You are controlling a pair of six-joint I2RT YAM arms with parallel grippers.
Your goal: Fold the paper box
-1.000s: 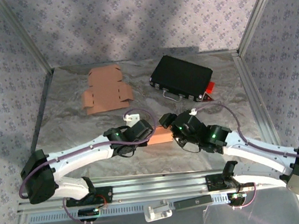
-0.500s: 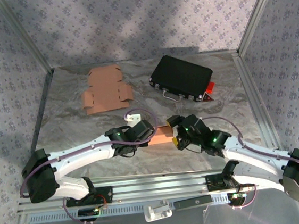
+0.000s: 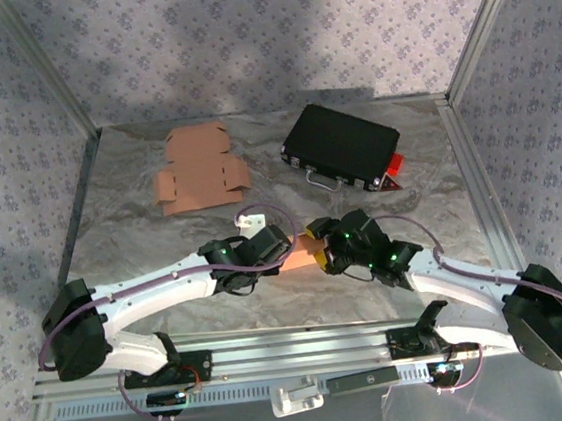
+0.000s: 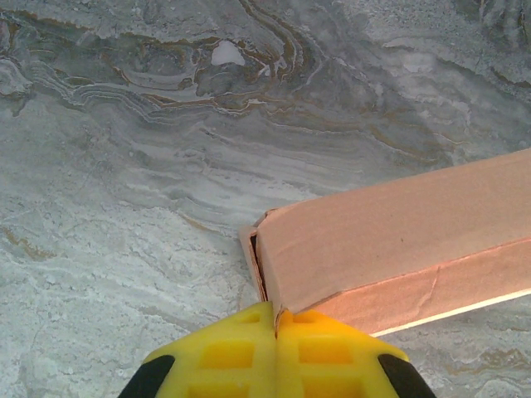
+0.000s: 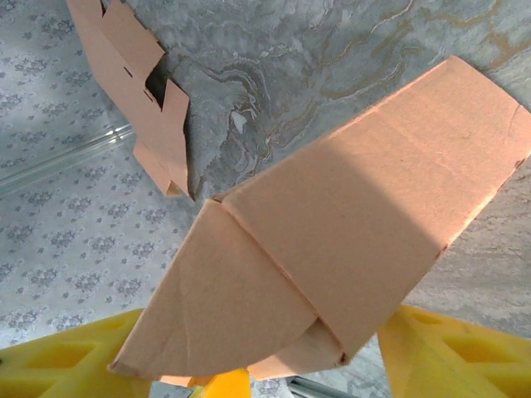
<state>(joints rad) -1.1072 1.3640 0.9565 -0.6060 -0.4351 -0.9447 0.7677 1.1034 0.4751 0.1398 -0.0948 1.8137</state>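
My left gripper [image 4: 275, 325] is clenched, its fingers pressed flat together right at the near corner of the box [image 4: 398, 232]. The corner's edge runs into the seam between them, and I cannot tell whether a sliver of card is nipped there. My right gripper [image 5: 257, 348] stands astride the other end of the box. One finger sits on each side of it and the rounded flap [image 5: 224, 307] hangs out between them. I cannot tell whether those fingers are pressing the walls or just flanking them.

The box lies between my two wrists, about midway across the table [image 3: 165, 253] and closer to its near edge than its far one. A flat cardboard cutout [image 3: 198, 169] rests toward the far left corner and a black case [image 3: 342, 146] toward the far right. Both are well apart from my work.

I judge the box to be very light and made of thin card, stiff along its creases but quick to buckle if squeezed mid-panel. The loose flap will likely spring back unless it is tucked fully home. The card also looks smooth enough to slide on the table under a push. So I would hold at the corners and folded edges, where two walls brace each other, steady one end, and press gently.
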